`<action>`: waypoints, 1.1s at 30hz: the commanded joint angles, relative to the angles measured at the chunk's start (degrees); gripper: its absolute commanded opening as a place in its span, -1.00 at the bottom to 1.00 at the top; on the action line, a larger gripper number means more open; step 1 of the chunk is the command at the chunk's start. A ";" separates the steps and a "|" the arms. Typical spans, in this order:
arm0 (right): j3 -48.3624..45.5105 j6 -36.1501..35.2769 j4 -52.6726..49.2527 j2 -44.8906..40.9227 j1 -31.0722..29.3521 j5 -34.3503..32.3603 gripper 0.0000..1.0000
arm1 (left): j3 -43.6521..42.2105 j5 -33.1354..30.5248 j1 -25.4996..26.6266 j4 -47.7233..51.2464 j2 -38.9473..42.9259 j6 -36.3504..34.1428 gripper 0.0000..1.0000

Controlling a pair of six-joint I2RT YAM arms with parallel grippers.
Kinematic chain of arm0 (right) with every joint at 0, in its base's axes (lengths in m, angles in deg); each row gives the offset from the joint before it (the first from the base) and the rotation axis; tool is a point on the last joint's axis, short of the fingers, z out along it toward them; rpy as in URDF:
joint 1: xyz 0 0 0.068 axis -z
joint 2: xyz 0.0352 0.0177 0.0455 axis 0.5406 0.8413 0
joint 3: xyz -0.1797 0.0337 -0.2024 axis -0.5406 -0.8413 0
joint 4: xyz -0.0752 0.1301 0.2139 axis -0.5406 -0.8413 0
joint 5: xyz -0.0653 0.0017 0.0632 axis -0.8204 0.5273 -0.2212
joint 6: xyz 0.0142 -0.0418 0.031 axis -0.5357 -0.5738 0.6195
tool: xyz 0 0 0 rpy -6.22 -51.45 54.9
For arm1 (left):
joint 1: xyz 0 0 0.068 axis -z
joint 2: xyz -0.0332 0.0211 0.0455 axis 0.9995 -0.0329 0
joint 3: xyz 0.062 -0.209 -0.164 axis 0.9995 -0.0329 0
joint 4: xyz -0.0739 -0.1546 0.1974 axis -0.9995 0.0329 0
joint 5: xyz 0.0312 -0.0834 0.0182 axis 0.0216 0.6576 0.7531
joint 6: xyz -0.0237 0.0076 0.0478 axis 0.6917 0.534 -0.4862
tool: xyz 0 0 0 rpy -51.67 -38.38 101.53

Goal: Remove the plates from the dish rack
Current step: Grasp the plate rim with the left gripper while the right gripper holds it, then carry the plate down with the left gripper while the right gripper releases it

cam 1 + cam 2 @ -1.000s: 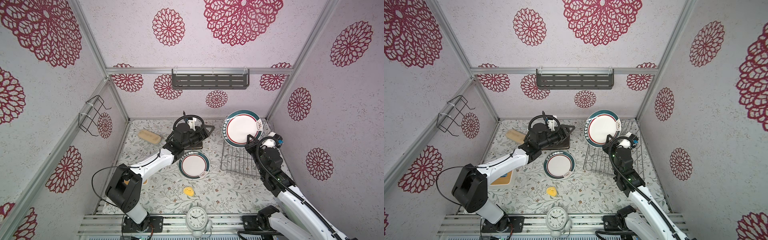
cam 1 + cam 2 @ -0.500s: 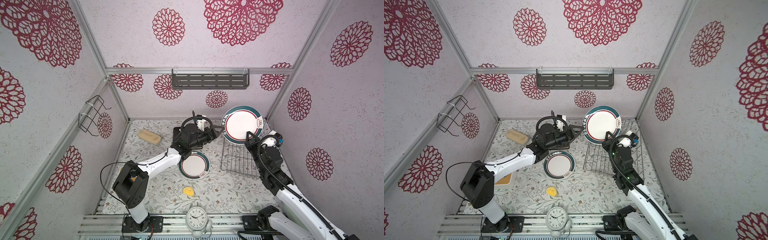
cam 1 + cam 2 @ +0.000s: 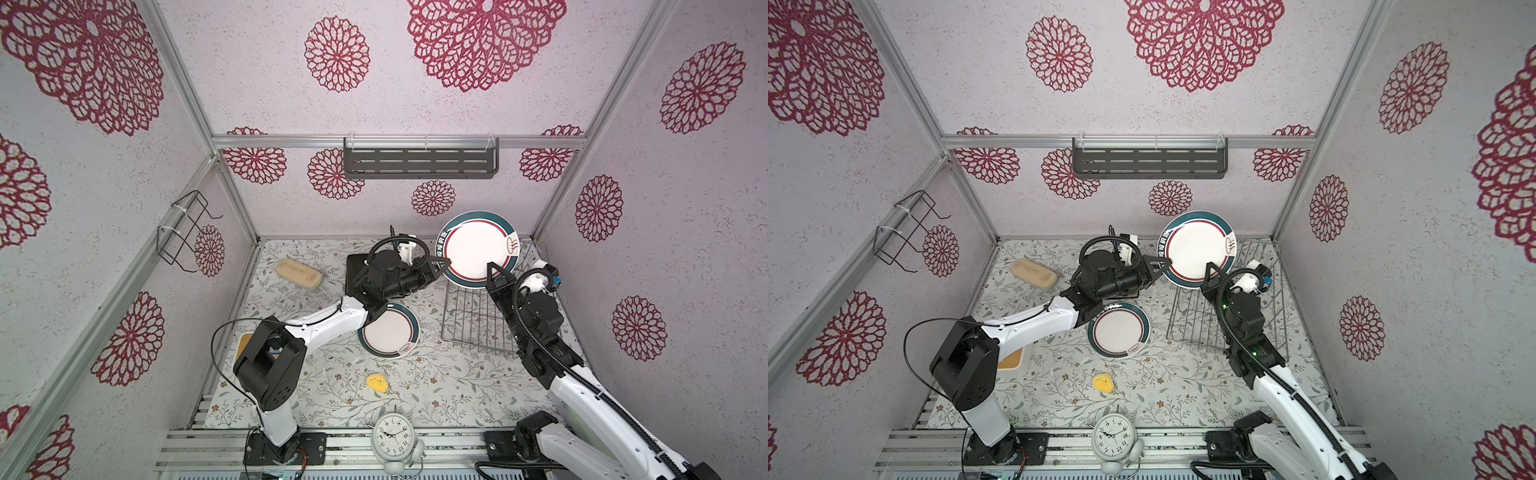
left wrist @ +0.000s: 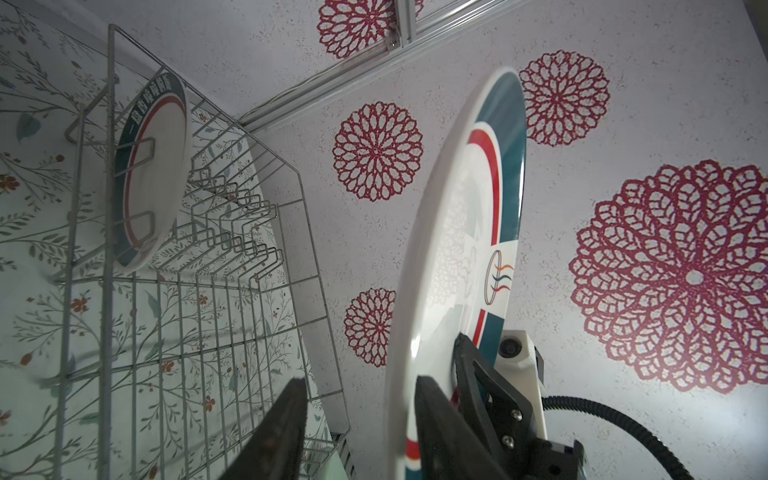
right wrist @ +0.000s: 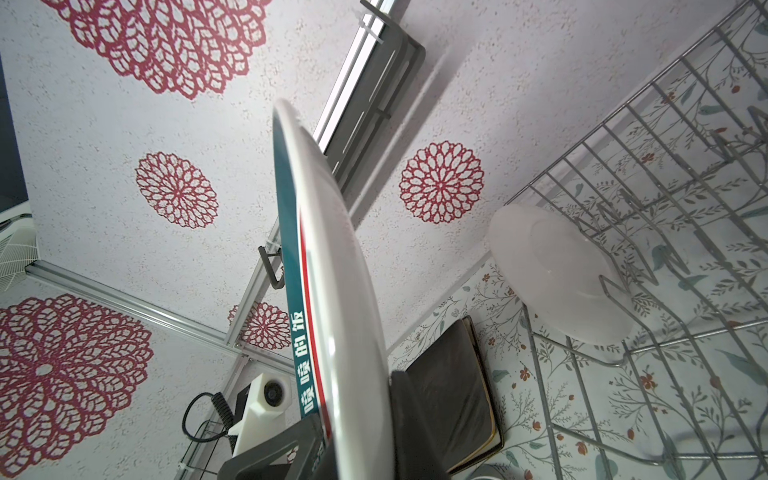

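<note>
My right gripper point(image 3: 491, 266) point(image 3: 1209, 266) point(image 5: 357, 411) is shut on the lower rim of a round white plate with a teal rim band point(image 3: 478, 253) point(image 3: 1198, 249) point(image 5: 328, 257), holding it upright above the dish rack point(image 3: 473, 324) point(image 3: 1196, 320). My left gripper point(image 3: 446, 262) point(image 3: 1168, 262) point(image 4: 360, 380) is open and straddles the same plate's left rim point(image 4: 465, 232). One finger lies against the plate's face and the other stands clear of its back. A second round plate point(image 4: 149, 174) point(image 5: 561, 274) stands in the rack point(image 4: 208, 291). A third point(image 3: 388, 330) point(image 3: 1118, 329) lies flat on the table. A dark square plate point(image 3: 353, 270) point(image 5: 453, 386) lies under the left arm.
A white alarm clock point(image 3: 392, 436) stands at the front edge, with a yellow piece point(image 3: 376, 382) behind it. A tan block point(image 3: 299, 274) lies at the back left. A grey slotted shelf point(image 3: 419, 162) hangs on the back wall and a black wire holder point(image 3: 183, 232) on the left wall.
The left arm has swung right, from above the dark square plate to the held plate's left rim. The right gripper and its plate have hardly moved.
</note>
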 commanded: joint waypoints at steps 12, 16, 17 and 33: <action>0.72 1.38 3.96 -2.74 -0.20 1.68 -0.99 | 3.26 0.39 0.34 -5.19 -2.27 0.91 -0.58; 0.98 1.41 3.58 -2.72 -0.15 1.92 -0.90 | 2.86 0.30 0.16 -6.29 -2.32 1.41 -0.77; 0.96 1.38 3.50 -2.72 -0.22 1.94 -0.83 | 2.79 0.22 0.16 -6.65 -2.33 1.67 -0.81; 0.46 -0.08 -1.79 -3.77 0.12 1.19 0.43 | 1.20 0.06 -2.15 -8.03 0.49 2.10 -1.00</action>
